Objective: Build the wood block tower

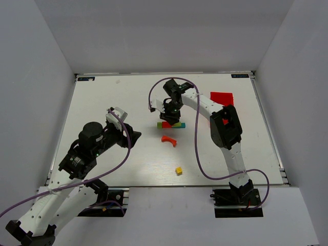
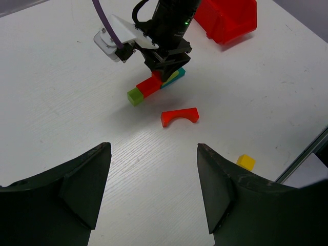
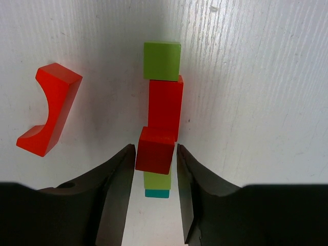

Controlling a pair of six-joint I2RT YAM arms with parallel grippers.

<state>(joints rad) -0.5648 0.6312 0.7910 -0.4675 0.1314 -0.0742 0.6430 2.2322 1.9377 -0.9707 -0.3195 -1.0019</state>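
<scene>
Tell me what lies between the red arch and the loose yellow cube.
Nothing. The table is bare between the red arch and the yellow cube, as both the top external and left wrist views show.

Red cube (image 3: 155,150), red arch (image 3: 48,115)

Left arm (image 1: 84,148), lower left of overhead view: white shells, black joint housings. Right arm (image 1: 225,128), right of centre: same build, red bin seen behind black housing. Purple cable (image 1: 197,154) routed along each. Left gripper (image 2: 152,154) fingers (image 2: 77,195): broad dark matte wedges. Green light (image 2: 185,21) lit on right wrist.
</scene>
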